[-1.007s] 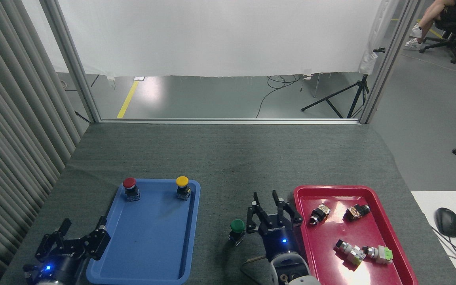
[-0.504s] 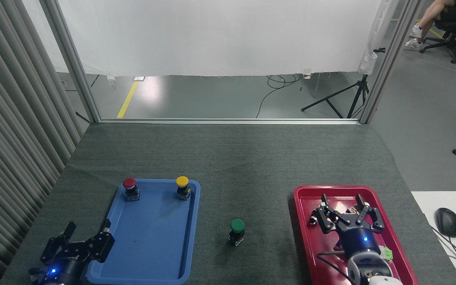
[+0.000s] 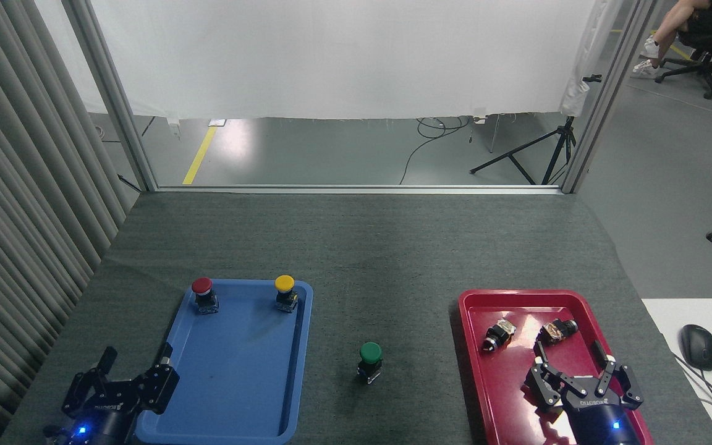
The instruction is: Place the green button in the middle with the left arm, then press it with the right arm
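Placement stage apparently complete: the green button stands upright on the middle, the bare grey ribbed cloth of the bench, between the blue tray and the red tray and touching neither. Nothing grips it. Whether its cap has been pressed cannot be read from this view; judged from the layout, the press is either over or yet to be made.

The left arm sits at the lower left corner, just beside the blue tray's near edge, jaws spread and empty. The right arm hovers low over the near end of the red tray, well apart from the button, jaws likewise spread and holding nothing.

Surroundings: a red-capped button and a yellow-capped button stand at the far end of the blue tray; two small switch parts lie at the far end of the red tray, others possibly hidden beneath the right arm. A computer mouse rests on a white surface to the right.

Obstructions: the cloth around the button is bare, so a descent from above looks unhindered; the red tray's raised rim lies between the right arm and the button.
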